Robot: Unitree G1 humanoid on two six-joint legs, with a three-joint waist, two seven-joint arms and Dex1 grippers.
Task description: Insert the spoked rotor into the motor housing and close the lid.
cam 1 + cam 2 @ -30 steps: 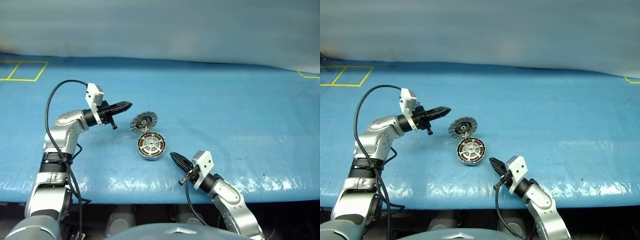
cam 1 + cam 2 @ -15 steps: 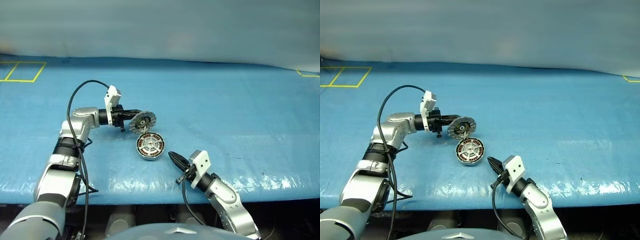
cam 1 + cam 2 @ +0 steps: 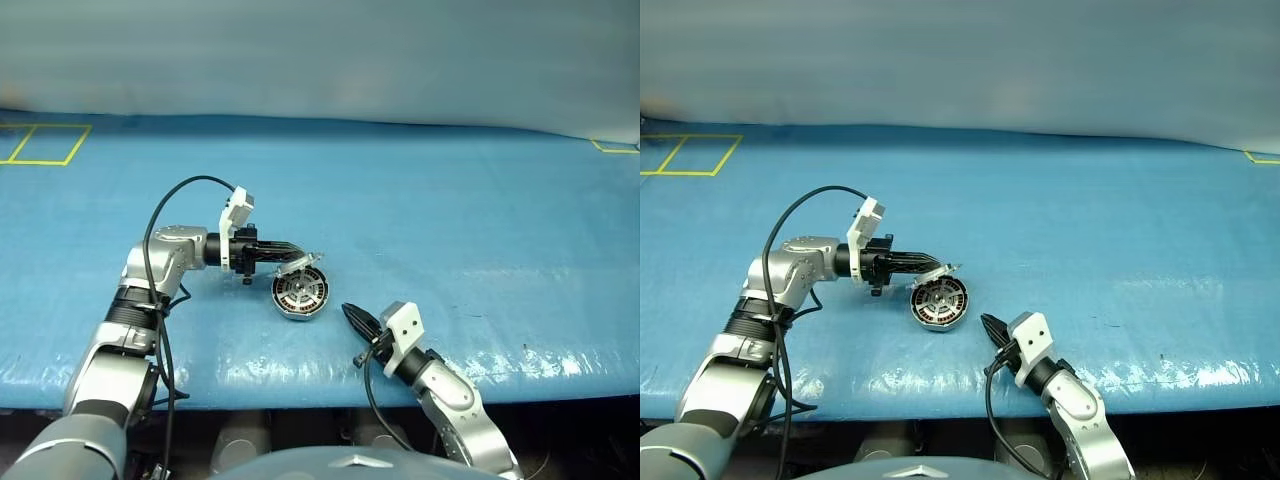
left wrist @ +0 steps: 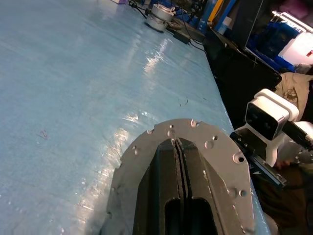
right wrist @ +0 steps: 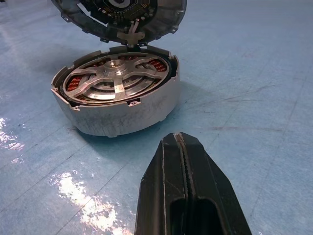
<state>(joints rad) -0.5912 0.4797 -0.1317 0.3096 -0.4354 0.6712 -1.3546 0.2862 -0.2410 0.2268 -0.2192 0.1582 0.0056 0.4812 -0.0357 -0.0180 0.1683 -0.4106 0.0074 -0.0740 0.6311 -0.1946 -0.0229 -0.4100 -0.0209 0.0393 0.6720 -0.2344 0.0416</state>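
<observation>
While closed, left claw (image 3: 296, 253) against lid (image 4: 222, 156)

A blue plastic-covered table (image 3: 450, 200) with yellow tape squares (image 3: 40, 142) marked at its far left corner

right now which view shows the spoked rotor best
The right wrist view: the spoked rotor sits inside the motor housing, spokes and hub plain. The eye views show it small under the tilted lid; in the left wrist view the lid covers it.
</observation>
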